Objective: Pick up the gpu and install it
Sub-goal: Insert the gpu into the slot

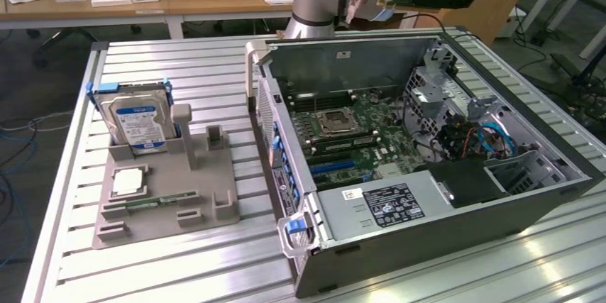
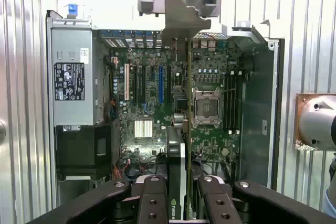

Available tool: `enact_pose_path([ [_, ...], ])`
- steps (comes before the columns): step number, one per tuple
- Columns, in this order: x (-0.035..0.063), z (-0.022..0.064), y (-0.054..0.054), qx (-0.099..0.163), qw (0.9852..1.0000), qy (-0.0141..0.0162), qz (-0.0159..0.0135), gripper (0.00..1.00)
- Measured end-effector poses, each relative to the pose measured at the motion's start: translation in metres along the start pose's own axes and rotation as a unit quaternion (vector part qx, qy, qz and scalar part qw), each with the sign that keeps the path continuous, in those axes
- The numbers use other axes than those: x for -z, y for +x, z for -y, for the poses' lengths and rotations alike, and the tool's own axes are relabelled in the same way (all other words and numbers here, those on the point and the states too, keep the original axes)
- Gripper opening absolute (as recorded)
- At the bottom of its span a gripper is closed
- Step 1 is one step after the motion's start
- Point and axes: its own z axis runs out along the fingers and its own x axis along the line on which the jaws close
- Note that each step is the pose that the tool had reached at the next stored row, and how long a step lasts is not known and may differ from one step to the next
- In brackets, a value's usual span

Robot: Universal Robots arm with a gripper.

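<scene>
My tool (image 2: 185, 195) is clenched on the gpu (image 2: 176, 150), a thin dark card seen edge-on (grey stamped-metal bracket), poised over the open steel case (image 2: 257, 108) on the ribbed aluminium tabletop (image 1: 189, 62).

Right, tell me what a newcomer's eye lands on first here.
First comes the open computer case in the middle of the slatted metal table, its green motherboard bare. Next is the gpu, held edge-on in the gripper above that board. Then there is the blue-labelled hard drive, standing upright in the grey holder at the exterior view's left.
</scene>
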Motion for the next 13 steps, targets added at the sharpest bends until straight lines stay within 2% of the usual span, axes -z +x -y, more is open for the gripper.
enact_pose_path([
  [1, 0.0000, 0.0000, 0.0000, 0.001, 1.0000, 0.0070, 0.0001, 0.27],
  [2, 0.0000, 0.0000, 0.0000, 0.001, 0.9999, 0.0113, 0.0001, 0.27],
  [7, 0.0000, 0.0000, 0.0000, 0.001, 0.9999, 0.0135, 0.0001, 0.27],
  [13, 0.0000, 0.0000, 0.0000, 0.001, 0.9999, 0.0137, 0.0001, 0.27],
])
